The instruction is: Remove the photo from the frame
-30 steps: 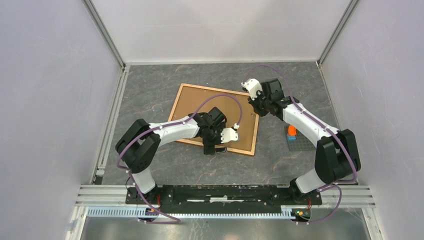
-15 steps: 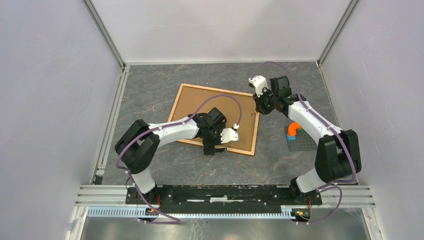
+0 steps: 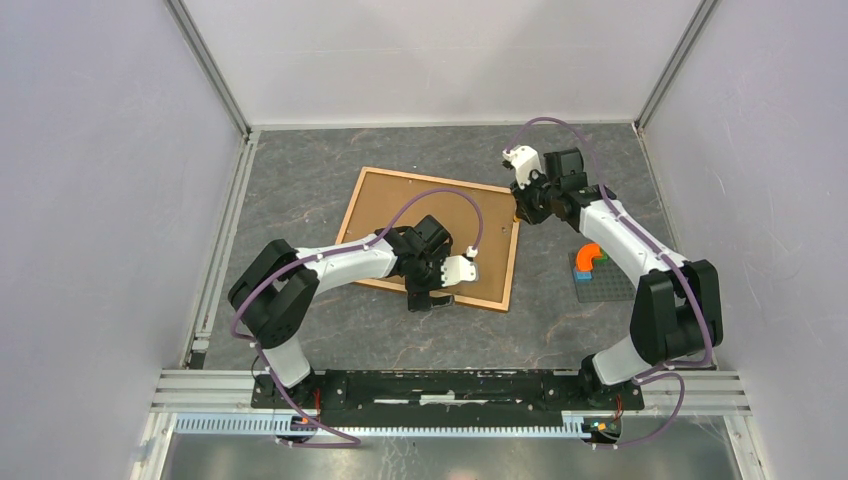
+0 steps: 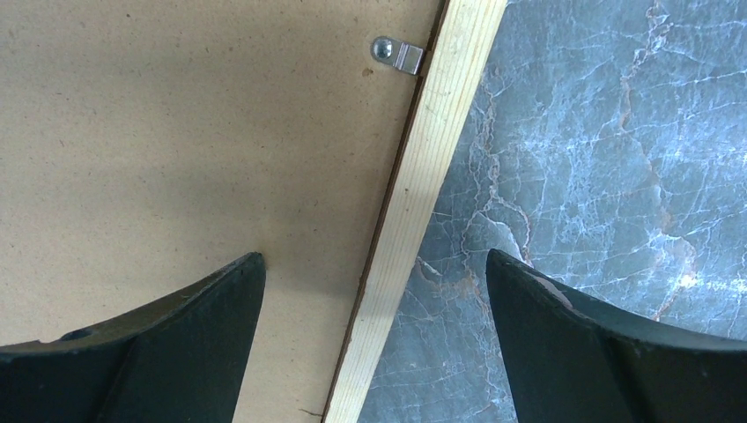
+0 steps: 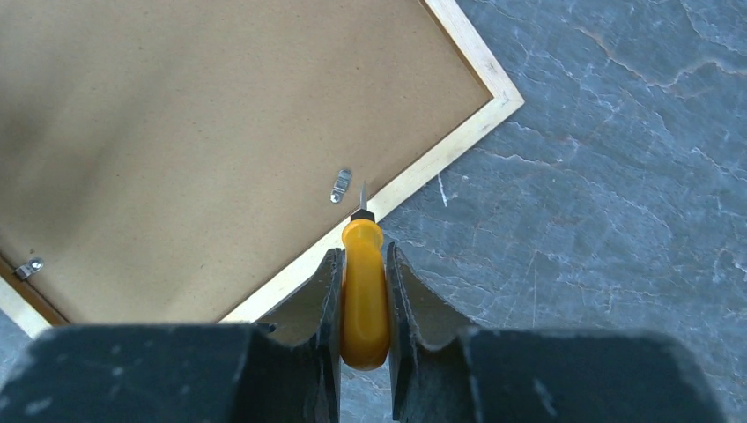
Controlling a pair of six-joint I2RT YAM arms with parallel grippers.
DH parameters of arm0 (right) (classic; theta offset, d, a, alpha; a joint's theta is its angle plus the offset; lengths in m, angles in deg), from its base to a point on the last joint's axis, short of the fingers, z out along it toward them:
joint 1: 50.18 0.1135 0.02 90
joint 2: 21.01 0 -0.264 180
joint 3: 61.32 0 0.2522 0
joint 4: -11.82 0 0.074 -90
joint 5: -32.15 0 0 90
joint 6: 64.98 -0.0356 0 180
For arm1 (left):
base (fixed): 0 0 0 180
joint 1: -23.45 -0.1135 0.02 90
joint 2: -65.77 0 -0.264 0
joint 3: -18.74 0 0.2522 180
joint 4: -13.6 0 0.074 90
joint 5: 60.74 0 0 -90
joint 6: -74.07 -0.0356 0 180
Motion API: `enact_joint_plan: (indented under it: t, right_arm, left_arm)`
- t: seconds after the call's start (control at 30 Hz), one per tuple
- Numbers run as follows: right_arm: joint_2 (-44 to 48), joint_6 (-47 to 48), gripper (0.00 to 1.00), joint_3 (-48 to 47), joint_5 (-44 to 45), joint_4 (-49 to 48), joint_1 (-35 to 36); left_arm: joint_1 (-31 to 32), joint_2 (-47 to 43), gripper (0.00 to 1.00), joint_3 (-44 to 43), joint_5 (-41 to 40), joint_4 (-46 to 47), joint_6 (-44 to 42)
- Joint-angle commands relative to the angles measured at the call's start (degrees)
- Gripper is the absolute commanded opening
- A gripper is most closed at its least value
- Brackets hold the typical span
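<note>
The frame (image 3: pixel 400 215) lies face down on the grey table, its brown fibreboard back (image 4: pixel 176 132) up and its pale wooden moulding (image 4: pixel 414 203) around it. The photo is hidden under the back panel. My left gripper (image 3: pixel 432 298) hangs open over the frame's near edge, one finger over the panel and one over the table (image 4: pixel 374 282). A metal turn clip (image 4: pixel 395 55) sits ahead of it. My right gripper (image 5: pixel 363 251) is shut on a yellow-handled screwdriver (image 5: pixel 364 291). Its tip points at another clip (image 5: pixel 340 185) by the frame's right edge (image 3: pixel 520 212).
A small grey baseplate (image 3: pixel 612 285) with orange and blue bricks lies right of the frame, under my right forearm. A third clip (image 5: pixel 29 267) shows at the panel's far side. White walls close in the table on three sides, with a rail (image 3: pixel 225 230) along the left.
My right gripper with the screwdriver has moved only a little and is still by the frame's right edge. The left gripper has opened slightly wider and kept its place.
</note>
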Motion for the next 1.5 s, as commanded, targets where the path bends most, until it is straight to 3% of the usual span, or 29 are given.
enact_joint_plan:
  t: [0.0, 0.5, 0.9, 1.47]
  right_arm:
    - [0.3, 0.4, 0.0, -0.4, 3.7, -2.2, 1.2]
    - [-2.1, -0.2, 0.0, 2.8, 4.6, -4.7, 3.2]
    - [-2.3, 0.4, 0.0, 0.9, -2.3, 0.6, 4.2]
    - [0.2, -0.2, 0.0, 0.5, 6.2, -3.5, 2.8]
  left_arm:
    - [-0.1, -1.0, 1.0, 0.3, 1.3, -0.5, 2.6]
    - [-0.1, 0.1, 1.0, -0.4, 0.3, -0.5, 2.7]
    - [-0.1, 0.4, 1.0, -0.4, 0.7, -0.6, 2.4]
    - [-0.1, 0.7, 1.0, -0.9, 0.0, -0.6, 2.7]
